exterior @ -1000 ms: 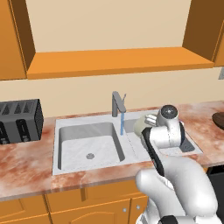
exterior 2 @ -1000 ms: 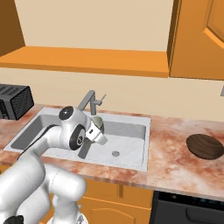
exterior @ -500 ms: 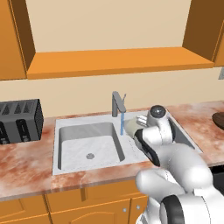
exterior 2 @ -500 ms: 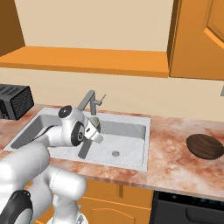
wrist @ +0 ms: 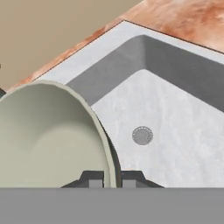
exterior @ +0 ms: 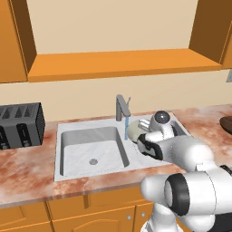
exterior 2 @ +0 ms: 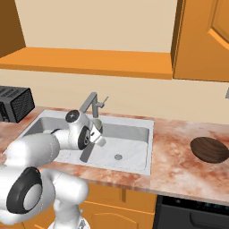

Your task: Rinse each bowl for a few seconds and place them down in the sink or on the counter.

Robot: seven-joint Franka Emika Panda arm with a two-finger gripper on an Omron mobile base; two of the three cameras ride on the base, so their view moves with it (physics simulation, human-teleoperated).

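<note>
I'm swinging the gripper (wrist: 109, 179) leftward since a second ago, pinching the pale bowl (wrist: 48, 135) by its rim, nearing the water stream (exterior: 126, 128) over the sink (exterior: 68, 131). That thin rim grip risks slipping.

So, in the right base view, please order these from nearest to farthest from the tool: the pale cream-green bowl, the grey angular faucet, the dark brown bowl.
1. Pale cream-green bowl, held in the tool.
2. Grey angular faucet, just behind.
3. Dark brown bowl, far side, on the counter.
</note>
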